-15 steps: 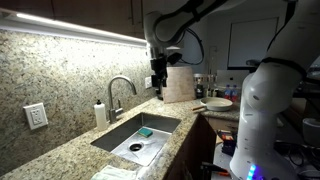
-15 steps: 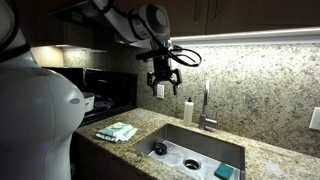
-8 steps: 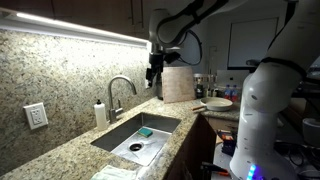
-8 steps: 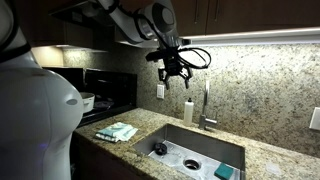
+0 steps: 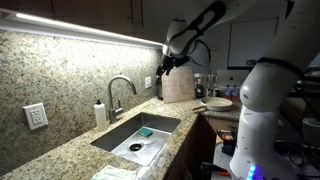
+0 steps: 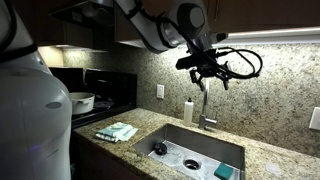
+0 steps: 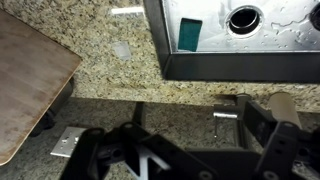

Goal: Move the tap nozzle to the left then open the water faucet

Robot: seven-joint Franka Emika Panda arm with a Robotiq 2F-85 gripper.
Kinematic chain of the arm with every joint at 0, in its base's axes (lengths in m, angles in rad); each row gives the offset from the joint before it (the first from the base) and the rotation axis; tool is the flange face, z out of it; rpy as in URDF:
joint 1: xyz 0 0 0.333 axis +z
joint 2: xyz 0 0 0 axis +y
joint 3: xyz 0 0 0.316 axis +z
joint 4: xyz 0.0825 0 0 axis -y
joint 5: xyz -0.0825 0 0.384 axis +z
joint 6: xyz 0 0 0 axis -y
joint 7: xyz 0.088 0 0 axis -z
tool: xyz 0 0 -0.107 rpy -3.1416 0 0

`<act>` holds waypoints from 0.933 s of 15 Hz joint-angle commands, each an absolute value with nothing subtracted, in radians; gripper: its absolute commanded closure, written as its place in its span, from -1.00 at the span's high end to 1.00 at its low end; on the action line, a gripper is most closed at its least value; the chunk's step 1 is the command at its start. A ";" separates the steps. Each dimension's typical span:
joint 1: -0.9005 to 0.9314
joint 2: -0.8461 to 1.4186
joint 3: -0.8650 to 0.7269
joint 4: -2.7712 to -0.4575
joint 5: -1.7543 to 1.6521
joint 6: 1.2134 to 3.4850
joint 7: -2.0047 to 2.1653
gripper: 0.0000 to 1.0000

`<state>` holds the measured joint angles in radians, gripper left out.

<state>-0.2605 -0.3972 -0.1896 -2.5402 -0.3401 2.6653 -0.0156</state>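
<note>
The chrome water faucet (image 5: 117,101) stands behind the sink (image 5: 112,134), next to a small white soap bottle (image 5: 100,113). Its arched tap nozzle (image 5: 122,80) curves out over the basin. The faucet also shows in an exterior view (image 6: 207,112), with my gripper (image 6: 211,78) hanging open and empty in the air on the cutting board's side of the nozzle, not touching it. In an exterior view the gripper (image 5: 164,66) is high above the counter. In the wrist view the gripper (image 7: 185,140) is spread wide, and the faucet's base and small lever (image 7: 228,112) show far below by the right finger.
The sink (image 7: 160,40) holds a green sponge (image 7: 190,32) and a drain (image 7: 243,17). A wooden cutting board (image 5: 180,85) leans at the counter's end, also in the wrist view (image 7: 30,80). A folded cloth (image 6: 118,131) sits on the counter, and a pot (image 6: 80,101) on the stove.
The gripper has risen and travelled along the counter from the stove side toward the cutting board. It stays open. The faucet has not moved.
</note>
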 commanded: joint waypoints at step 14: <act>-0.235 -0.305 -0.186 -2.510 -0.240 2.821 -0.030 1.00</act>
<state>-0.2650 -0.3019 -0.1694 -2.5014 -0.3063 2.7989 0.0301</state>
